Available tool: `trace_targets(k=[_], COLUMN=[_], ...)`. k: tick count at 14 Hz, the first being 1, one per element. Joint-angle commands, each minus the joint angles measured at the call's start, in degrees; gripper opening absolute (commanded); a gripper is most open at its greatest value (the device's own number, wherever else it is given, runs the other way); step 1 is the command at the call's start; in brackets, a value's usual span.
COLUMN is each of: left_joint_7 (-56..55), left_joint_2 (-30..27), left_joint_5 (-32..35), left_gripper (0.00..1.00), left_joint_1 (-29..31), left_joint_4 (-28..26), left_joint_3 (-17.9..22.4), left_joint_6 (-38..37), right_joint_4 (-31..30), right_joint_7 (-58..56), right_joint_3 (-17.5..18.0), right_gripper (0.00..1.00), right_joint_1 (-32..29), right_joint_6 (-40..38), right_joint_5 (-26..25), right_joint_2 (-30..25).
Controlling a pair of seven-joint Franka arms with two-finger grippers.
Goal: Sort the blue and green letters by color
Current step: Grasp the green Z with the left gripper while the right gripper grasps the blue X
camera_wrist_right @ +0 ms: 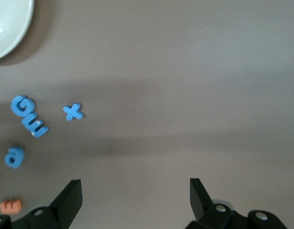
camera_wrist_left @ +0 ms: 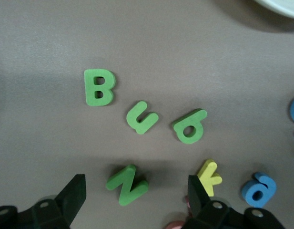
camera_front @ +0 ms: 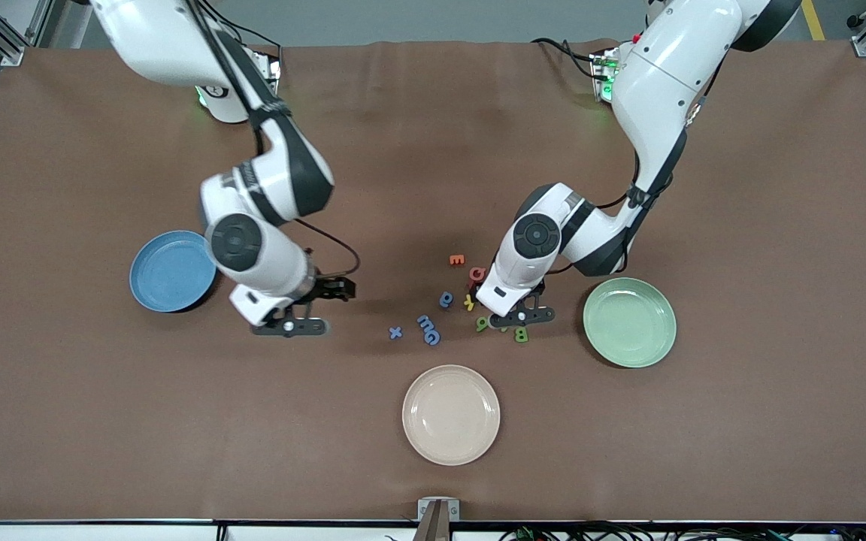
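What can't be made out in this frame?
- Green N: hidden in the front view under the left claw; only the left wrist view shows it.
- Red letter: cut off by the left wrist view's edge, shape unreadable.
- Orange letter: partly cut off in the right wrist view.

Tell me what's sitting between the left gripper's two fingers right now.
The green N lies flat on the table between the open fingers of the left gripper, touching neither. The left wrist view shows it.

Left tool (camera_front: 527,315) over green letters (camera_front: 521,334); right tool (camera_front: 294,324) beside blue plate (camera_front: 170,271)
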Motion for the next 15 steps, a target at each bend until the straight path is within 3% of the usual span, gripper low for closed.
trace_targets(k=[1, 8, 9, 13, 15], left_joint_7=[-0.19, -0.36, -0.45, -0.45, -0.63], left_joint_2=[1.16, 1.78, 1.78, 1.78, 1.78], left_joint_5=[1.27, 1.45, 1.45, 1.45, 1.45], left_gripper=[0.85, 0.73, 0.72, 0.62, 0.57], left_joint_1=[0.02, -0.42, -0.42, -0.42, -0.33], left_joint_4=[0.46, -0.41, -0.50, -0.85, -0.85], left_joint_3=[-0.09, -0.01, -0.01, -0.01, -0.01], left_joint_6=[0.99, 0.91, 0.91, 0.91, 0.91], right_joint_4=[7.78, 15.61, 16.14, 16.23, 16.14], right_joint_7=[4.68, 13.13, 13.39, 13.22, 13.39], right_joint_3=[-0.69, -0.95, -1.04, -0.87, -0.86], right_gripper=[1.00, 1.00, 0.96, 0.64, 0.62], right_joint_1=[3.23, 8.51, 8.61, 7.82, 7.73], right_joint_6=[0.11, 4.69, 4.69, 6.08, 8.19], right_joint_5=[-1.20, -5.59, -6.11, -8.05, -8.05], right_joint_2=[7.85, 17.62, 18.15, 18.51, 19.29])
